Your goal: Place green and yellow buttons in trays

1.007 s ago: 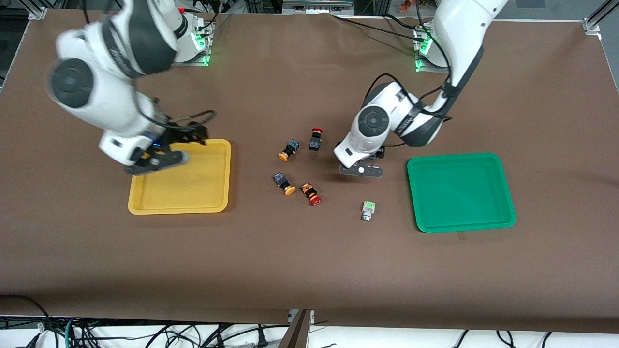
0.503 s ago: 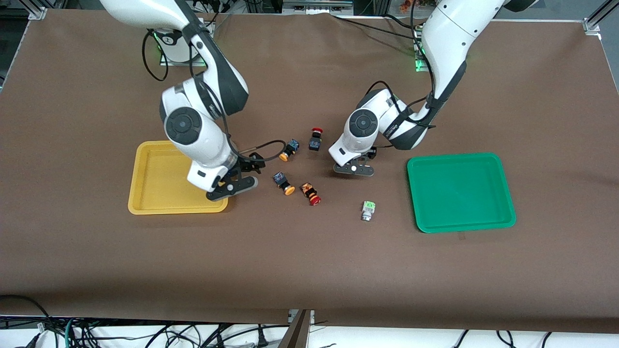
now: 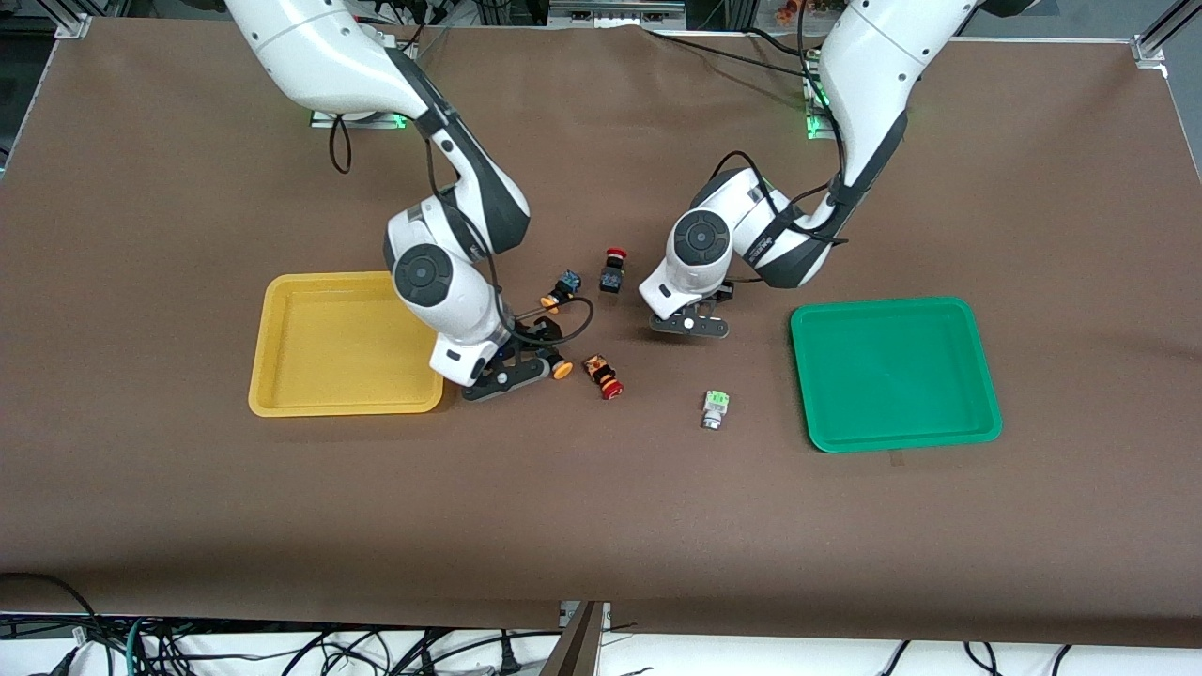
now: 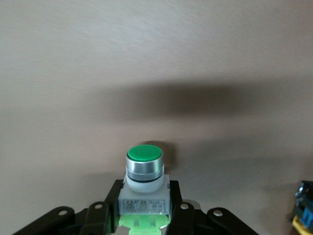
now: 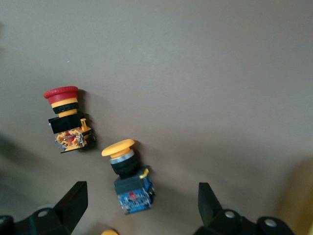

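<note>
My left gripper (image 3: 690, 324) (image 4: 144, 198) is shut on a green-capped button (image 4: 144, 161) with a silver collar and holds it over the bare table between the button cluster and the green tray (image 3: 977, 376). My right gripper (image 3: 512, 371) (image 5: 142, 196) is open, its fingers still well above a yellow-capped button (image 3: 562, 369) (image 5: 126, 171) lying beside the yellow tray (image 3: 319, 347). A second yellow button (image 3: 559, 291) lies farther from the front camera. A second green-and-white button (image 3: 714, 409) lies beside the green tray. Both trays hold nothing.
Two red-capped buttons lie in the cluster: one (image 3: 604, 376) (image 5: 66, 117) close beside the yellow button under my right gripper, one (image 3: 612, 268) farther from the front camera, close to my left gripper. Brown cloth covers the table.
My right arm has swung from over the yellow tray toward the table's middle and come down over the yellow button. My left gripper has shifted only slightly and has closed on the green button.
</note>
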`<state>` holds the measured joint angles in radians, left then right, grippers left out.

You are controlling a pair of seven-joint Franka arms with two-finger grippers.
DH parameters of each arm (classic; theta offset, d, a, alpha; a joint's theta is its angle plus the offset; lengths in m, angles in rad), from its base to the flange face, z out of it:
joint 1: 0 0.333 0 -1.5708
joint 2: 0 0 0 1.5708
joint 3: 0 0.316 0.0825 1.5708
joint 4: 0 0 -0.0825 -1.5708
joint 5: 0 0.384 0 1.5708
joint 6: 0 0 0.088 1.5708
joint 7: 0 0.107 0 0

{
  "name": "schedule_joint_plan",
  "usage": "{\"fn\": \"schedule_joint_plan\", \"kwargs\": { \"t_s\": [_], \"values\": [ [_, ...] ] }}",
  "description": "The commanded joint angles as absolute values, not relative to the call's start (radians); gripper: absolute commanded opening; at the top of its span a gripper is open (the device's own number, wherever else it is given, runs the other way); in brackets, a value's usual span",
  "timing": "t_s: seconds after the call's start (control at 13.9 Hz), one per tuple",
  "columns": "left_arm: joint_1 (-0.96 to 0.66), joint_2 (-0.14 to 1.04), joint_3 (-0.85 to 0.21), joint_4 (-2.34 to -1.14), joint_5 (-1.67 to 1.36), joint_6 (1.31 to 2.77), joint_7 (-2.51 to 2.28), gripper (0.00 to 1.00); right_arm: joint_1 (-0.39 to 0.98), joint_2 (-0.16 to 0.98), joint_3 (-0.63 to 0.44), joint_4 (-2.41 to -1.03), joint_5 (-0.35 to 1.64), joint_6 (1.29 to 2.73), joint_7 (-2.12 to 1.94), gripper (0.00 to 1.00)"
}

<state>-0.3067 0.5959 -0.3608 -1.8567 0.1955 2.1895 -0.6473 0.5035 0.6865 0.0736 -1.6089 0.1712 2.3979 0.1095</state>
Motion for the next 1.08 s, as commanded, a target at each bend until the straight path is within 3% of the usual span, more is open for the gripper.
{"fn": "schedule_joint_plan", "kwargs": {
  "t_s": [0.0,0.29,0.43,0.58,0.72,0.79,0.86,0.93,1.01],
  "values": [
    [-0.229,0.528,-0.359,-1.777,0.221,2.009,-0.495,0.21,0.505,0.704,0.077,-1.611,0.205,2.416,0.112,1.00],
    [-0.050,0.531,-0.354,-1.723,0.286,1.965,-0.206,0.22,0.529,0.727,0.077,-1.653,0.245,2.489,0.112,0.98],
    [0.014,0.543,-0.354,-1.730,0.343,1.988,-0.117,0.22,0.544,0.744,0.077,-1.667,0.245,2.534,0.113,0.90],
    [0.063,0.574,-0.353,-1.764,0.370,2.048,-0.095,0.22,0.548,0.747,0.077,-1.669,0.245,2.533,0.112,0.68],
    [0.116,0.583,-0.354,-1.836,0.408,2.161,-0.081,0.24,0.542,0.744,0.075,-1.669,0.245,2.526,0.104,0.30],
    [0.129,0.583,-0.354,-1.859,0.411,2.202,-0.081,0.43,0.537,0.735,0.074,-1.667,0.245,2.519,0.097,0.12],
    [0.132,0.583,-0.354,-1.861,0.411,2.203,-0.083,0.76,0.535,0.717,0.061,-1.658,0.245,2.470,0.095,0.00],
    [0.132,0.578,-0.356,-1.861,0.411,2.191,-0.086,1.00,0.532,0.689,0.043,-1.654,0.242,2.415,0.092,0.00],
    [0.132,0.571,-0.359,-1.852,0.411,2.166,-0.084,1.00,0.532,0.654,0.011,-1.654,0.239,2.366,0.084,0.00]
  ]
}}
